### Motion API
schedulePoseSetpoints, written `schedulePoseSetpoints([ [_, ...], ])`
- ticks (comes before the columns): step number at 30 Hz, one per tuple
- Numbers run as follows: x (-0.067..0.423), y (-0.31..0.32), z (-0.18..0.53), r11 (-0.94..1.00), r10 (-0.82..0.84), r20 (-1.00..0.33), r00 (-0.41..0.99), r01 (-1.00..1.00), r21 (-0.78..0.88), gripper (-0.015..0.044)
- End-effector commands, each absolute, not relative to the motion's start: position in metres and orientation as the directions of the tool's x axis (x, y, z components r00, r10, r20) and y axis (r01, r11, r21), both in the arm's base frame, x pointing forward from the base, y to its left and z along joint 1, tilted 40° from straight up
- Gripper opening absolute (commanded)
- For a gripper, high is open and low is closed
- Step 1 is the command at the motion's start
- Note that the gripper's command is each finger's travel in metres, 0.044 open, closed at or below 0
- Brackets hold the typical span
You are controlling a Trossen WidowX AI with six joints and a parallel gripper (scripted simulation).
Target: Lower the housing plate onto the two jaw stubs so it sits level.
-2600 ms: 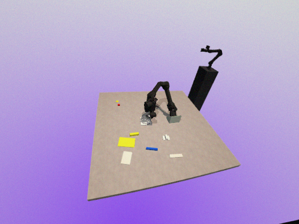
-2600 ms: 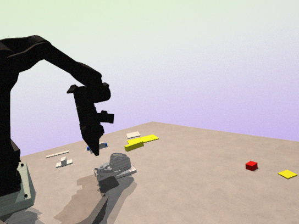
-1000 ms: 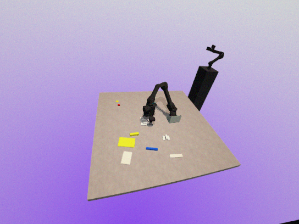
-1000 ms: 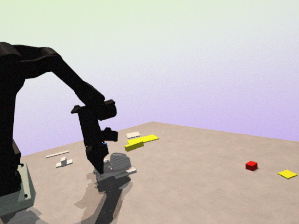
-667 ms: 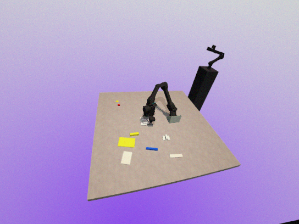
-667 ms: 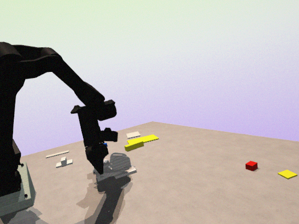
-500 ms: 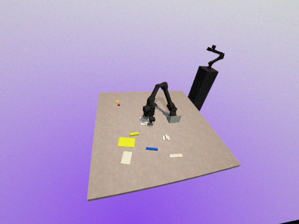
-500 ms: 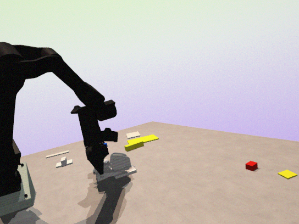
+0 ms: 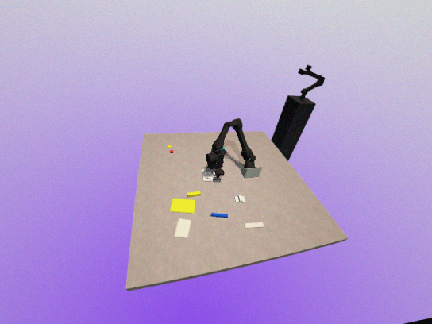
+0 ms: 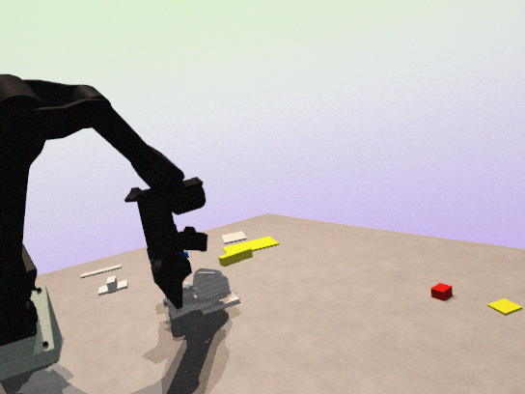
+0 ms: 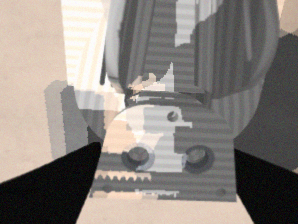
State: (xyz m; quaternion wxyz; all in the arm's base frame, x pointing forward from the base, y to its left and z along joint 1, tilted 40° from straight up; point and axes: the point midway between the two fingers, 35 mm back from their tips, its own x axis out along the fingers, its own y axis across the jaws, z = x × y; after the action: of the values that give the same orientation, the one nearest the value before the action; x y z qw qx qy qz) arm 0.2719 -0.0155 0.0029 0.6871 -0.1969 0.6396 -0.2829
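Fingers (image 10: pixel 174 290) pinch the plate (image 11: pixel 162 130) by its two sides, with a round peg end showing at each of its two holes. Beyond the plate in the wrist view, touching or overlapping its curved edge (I can't tell which), is the grey part (image 10: pixel 210 282) (image 11: pixel 215 60), above a white base (image 9: pixel 207 179) (image 10: pixel 233 300) (image 11: pixel 82 40). Whether the plate sits level and closed, I can't tell.

Seen from above, a yellow bar (image 9: pixel 194 194) (image 10: pixel 235 257) lies on the bench (image 9: pixel 278 210) (image 10: pixel 362 328) below and left of the plate, with a yellow slab (image 9: pixel 183 206) (image 10: pixel 262 244) just past it. Below and right of the plate is a small white piece (image 9: pixel 240 198) (image 10: pixel 112 285). Well apart from the plate, up and left, sits a red block (image 9: pixel 171 152) (image 10: pixel 441 292) (a yellow tile (image 9: pixel 169 146) (image 10: pixel 505 306) lies near it).
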Motion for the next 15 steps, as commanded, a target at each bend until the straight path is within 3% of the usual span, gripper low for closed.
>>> schedulePoseSetpoints([
  [1,0.2703,-0.0169,0.0017,0.760,-0.644,-0.764,0.019,0.128,-0.637,0.0351],
  [15,0.2703,-0.0185,-0.0002,0.760,-0.644,-0.764,0.019,0.129,-0.637,0.0351],
])
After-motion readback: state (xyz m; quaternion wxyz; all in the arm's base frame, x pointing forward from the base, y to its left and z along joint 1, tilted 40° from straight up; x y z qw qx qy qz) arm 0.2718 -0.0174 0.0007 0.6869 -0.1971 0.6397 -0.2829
